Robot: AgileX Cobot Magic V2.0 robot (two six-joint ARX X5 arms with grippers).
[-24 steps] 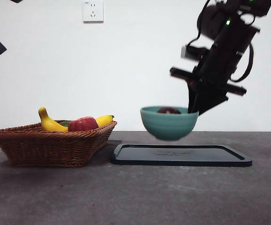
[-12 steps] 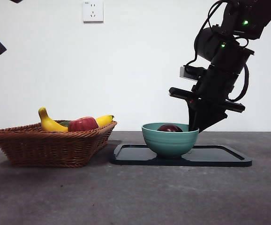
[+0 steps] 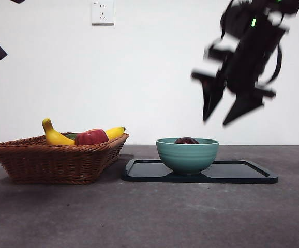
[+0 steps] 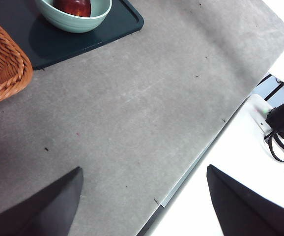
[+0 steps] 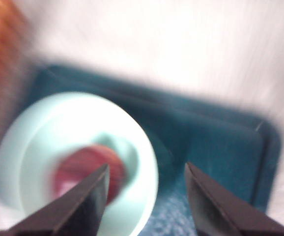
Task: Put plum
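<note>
Below the right gripper, jaws part open, the plum lies in the bowl.

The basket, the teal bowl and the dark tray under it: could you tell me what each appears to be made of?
The basket looks like woven wicker, matte brown, with visible interlaced strands. The teal bowl seems glazed ceramic, though possibly plastic: smooth, with faint horizontal ridges and a soft sheen. The tray looks like dark moulded plastic with a raised, rounded rim and slight gloss; the pictures cannot confirm it.
</note>
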